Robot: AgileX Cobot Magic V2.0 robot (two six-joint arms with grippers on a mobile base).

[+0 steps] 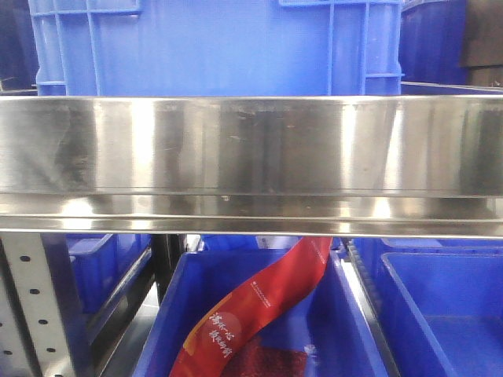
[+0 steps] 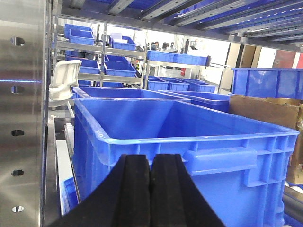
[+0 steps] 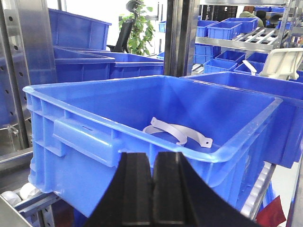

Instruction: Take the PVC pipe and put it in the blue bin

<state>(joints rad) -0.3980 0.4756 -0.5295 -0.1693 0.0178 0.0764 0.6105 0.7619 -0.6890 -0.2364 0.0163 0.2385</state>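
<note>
1. Blue bin (image 3: 142,137): large, open-topped, on shelf rack.
2. Steel shelf rail (image 1: 251,149): spans the front view.
3. Right gripper (image 3: 152,189): pads pressed together, holding nothing, before the bin.
4. Left gripper (image 2: 150,189): likewise closed, unladen.
5. PVC pipe clamps (image 3: 177,132): white, lying inside bin.

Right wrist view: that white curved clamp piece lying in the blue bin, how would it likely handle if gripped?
The white curved piece looks thin and strap-like, so probably light and somewhat springy. Its arched shape may rock or slide on the smooth floor of the blue bin. The right gripper is shut, holding nothing.
</note>
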